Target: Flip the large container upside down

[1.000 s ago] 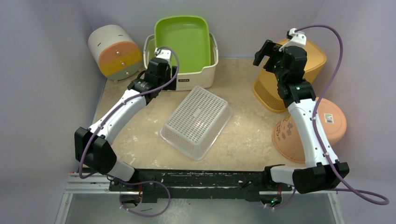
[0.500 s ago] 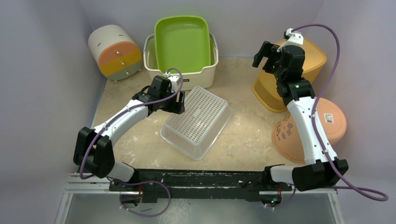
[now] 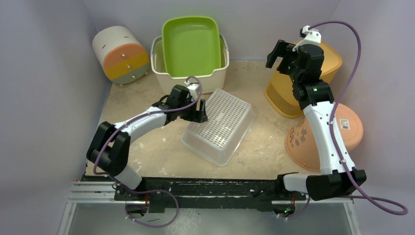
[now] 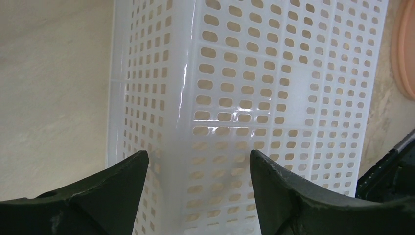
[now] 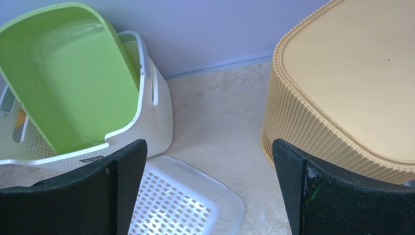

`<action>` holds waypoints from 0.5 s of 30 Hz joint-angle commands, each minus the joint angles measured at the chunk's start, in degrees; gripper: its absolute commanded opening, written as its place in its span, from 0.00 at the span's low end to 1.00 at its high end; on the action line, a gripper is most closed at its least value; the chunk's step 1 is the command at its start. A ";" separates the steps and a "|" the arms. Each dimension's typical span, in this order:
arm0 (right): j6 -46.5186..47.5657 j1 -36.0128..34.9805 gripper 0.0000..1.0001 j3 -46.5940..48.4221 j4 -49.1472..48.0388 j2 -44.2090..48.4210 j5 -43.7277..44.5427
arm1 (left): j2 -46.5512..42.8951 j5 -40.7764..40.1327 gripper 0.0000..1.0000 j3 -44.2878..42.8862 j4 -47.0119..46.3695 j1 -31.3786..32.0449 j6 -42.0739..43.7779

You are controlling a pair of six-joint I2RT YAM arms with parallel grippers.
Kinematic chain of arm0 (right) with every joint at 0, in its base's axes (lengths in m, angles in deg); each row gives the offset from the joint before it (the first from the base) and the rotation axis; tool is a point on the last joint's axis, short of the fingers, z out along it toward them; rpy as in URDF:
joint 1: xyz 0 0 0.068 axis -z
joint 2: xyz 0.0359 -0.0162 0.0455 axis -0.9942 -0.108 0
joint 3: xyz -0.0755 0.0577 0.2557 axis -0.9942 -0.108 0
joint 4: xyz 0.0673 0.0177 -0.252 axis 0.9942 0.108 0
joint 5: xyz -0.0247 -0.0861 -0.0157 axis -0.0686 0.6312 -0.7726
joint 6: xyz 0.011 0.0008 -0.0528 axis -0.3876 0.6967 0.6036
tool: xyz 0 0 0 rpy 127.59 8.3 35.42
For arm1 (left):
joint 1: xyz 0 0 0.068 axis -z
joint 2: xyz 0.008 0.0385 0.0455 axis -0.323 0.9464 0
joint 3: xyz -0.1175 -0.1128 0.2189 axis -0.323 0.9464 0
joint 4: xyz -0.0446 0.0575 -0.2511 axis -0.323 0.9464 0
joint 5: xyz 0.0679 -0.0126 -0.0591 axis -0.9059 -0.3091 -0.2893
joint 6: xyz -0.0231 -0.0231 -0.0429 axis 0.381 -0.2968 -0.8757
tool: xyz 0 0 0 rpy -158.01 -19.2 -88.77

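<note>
The large container (image 3: 222, 125) is a white perforated plastic basket in the middle of the table, lying with its base up and its rim down. My left gripper (image 3: 200, 108) is at its left corner, open and holding nothing. In the left wrist view the basket's corner edge (image 4: 181, 98) stands between the two dark fingertips (image 4: 129, 171) of the left gripper (image 4: 195, 164). My right gripper (image 3: 276, 54) hangs high at the back right, wide open and empty. The right wrist view shows the right gripper (image 5: 208, 147) off to the back right of the basket.
A cream handled basket (image 3: 205, 81) holding a tilted green tub (image 3: 191, 44) stands at the back. A round white and orange drawer box (image 3: 120, 54) is back left. An upturned yellow ribbed basket (image 3: 328, 63) and an orange bucket (image 3: 337, 134) standing upside down are on the right.
My left arm swung from the cream basket to the white basket's left corner. The white basket slid to the right and turned slightly. The right arm barely moved.
</note>
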 commanded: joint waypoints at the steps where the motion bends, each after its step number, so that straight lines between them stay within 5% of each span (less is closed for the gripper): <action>1: 1.21 0.31 1.00 2.45 -0.73 1.09 1.16 | 6.92 -0.03 0.72 -6.00 -5.64 7.94 -4.57; 15: 2.98 0.40 1.00 0.08 -0.85 3.19 3.87 | 22.92 0.16 0.74 -24.20 -7.23 14.79 -8.03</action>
